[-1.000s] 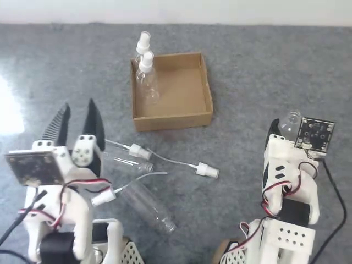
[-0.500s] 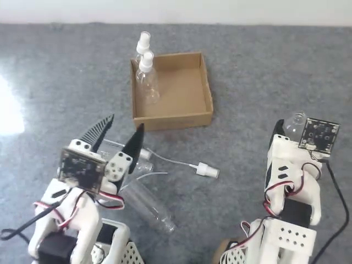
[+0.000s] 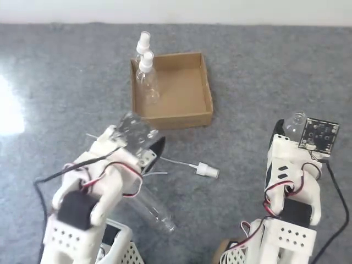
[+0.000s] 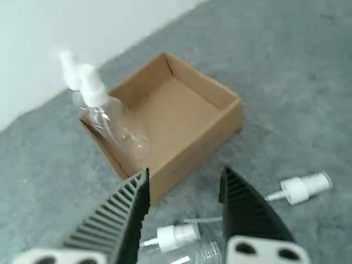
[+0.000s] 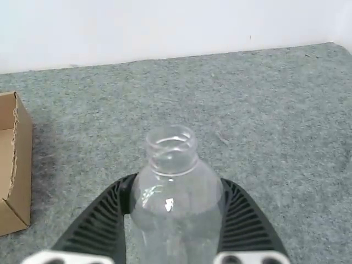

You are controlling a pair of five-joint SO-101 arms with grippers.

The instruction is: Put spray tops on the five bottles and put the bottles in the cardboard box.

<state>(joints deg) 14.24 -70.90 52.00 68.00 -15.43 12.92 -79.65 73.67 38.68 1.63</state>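
A bare robot test bench, lab-like: a grey carpet-like surface (image 3: pixel 264 82) against a plain white wall (image 5: pixel 165 27) carries a white plastic left arm (image 3: pixel 91 201) and right arm (image 3: pixel 291 181), with loose red wires (image 3: pixel 269 199) and a bare camera board (image 3: pixel 320 133)

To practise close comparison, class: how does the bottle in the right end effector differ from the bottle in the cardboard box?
The held bottle has a bare open neck; the boxed bottle wears a white spray top. The held bottle is clamped in the right end effector; the boxed bottle stands inside the cardboard box by its wall. Both are clear and upright.
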